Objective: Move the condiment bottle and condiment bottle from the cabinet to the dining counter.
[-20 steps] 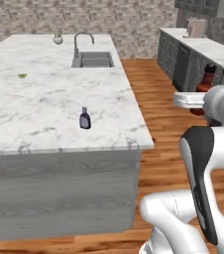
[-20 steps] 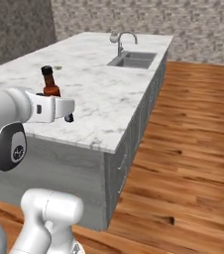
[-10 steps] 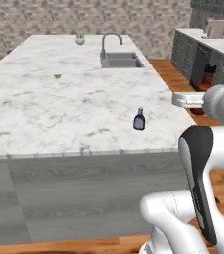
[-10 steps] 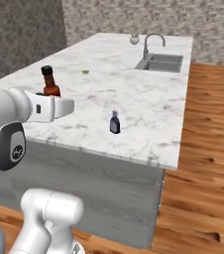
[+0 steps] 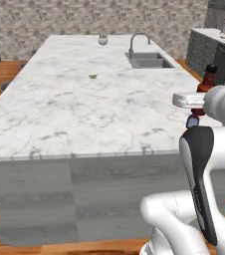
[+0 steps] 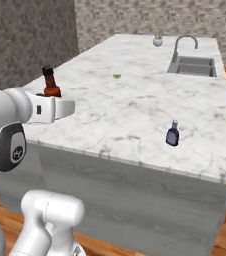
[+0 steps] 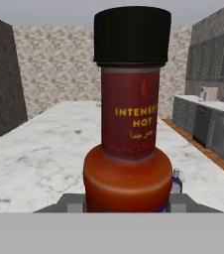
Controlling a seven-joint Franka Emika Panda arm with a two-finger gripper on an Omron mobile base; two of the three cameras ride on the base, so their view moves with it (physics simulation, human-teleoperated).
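A red-brown hot sauce condiment bottle with a black cap stands upright in my gripper, which is shut on its lower body. The left base view has this held bottle and the gripper at the right, beside the counter's right end. From the right base, the gripper and its bottle hang over the counter's left front corner. A second, small dark blue condiment bottle stands on the marble dining counter near its front edge, half hidden behind my arm in the left base view.
A sink with a curved tap is set in the counter's far right part. A small round pot stands at the far edge and a green scrap lies mid-counter. Dark cabinets line the right wall.
The base has driven along the counter, so the whole scene has shifted in both base views. The gripper has kept its hold on the hot sauce bottle throughout.
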